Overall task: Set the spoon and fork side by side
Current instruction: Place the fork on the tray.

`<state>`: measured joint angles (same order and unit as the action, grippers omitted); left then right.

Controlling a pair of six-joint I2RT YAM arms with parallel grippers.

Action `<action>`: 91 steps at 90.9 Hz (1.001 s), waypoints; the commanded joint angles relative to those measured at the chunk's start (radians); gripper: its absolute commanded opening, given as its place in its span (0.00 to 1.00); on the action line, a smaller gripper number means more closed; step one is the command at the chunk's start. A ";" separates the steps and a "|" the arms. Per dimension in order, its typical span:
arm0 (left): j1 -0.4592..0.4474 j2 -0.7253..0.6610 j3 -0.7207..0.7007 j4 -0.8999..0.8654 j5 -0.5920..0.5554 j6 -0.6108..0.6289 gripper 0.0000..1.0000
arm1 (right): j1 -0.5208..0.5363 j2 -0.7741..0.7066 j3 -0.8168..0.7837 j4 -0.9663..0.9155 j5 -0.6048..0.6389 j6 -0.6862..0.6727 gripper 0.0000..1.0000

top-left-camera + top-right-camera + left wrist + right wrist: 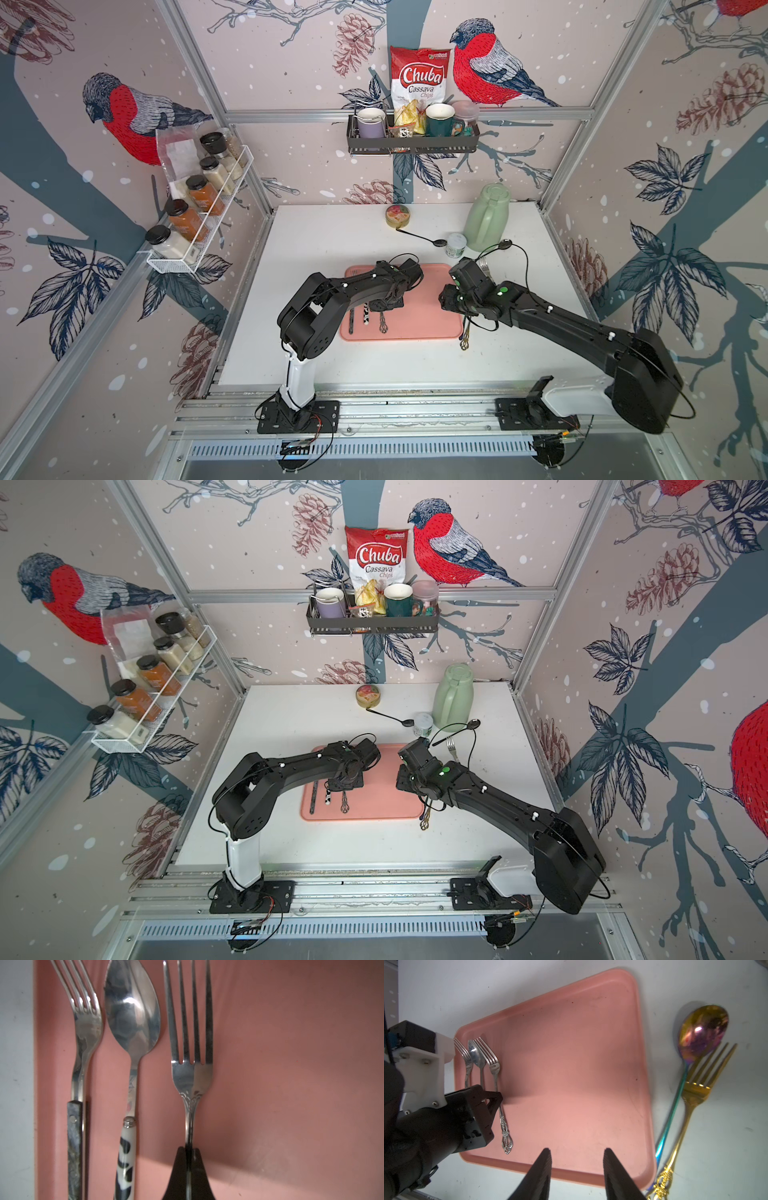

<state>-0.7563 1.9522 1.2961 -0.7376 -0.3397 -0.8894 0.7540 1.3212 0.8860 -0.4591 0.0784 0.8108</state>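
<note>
Starting nearest the base: logging a gold fork (695,1093) and an iridescent spoon (704,1028) lying overlapped on the table (726,1147), just beside the right edge of the pink tray (571,1059), probably waiting their turn for pairing. Noting the right gripper (577,1150) hanging over the tray's near right part, jaws apart with nothing between them; judging it on its way to the gold fork and iridescent spoon. Moving across: seeing the left gripper (188,1151) pinched shut on the slim handle of the ornate fork (192,1076), near the tray's left edge, tines pointing toward the far edge; failing to tell whether resting or just lifted. Finding it parallel to and just beside the spotted-handled spoon (133,1022), not touching, with a dark-handled fork (87,1028) flanking the spoon's other side; reading the grip as squaring the fork up before release. Farther back, spotting a black spoon (419,237) and a green jug (486,218) toward the table's far edge.
</note>
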 commanded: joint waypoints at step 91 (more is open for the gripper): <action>-0.006 -0.040 0.089 -0.098 -0.008 0.139 0.31 | -0.409 -0.112 -0.164 -0.123 -0.094 -0.142 0.43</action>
<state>-0.7502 1.9526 1.3666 -0.8196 -0.3397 -0.7769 0.3584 1.1893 0.7025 -0.5621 -0.0109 0.6987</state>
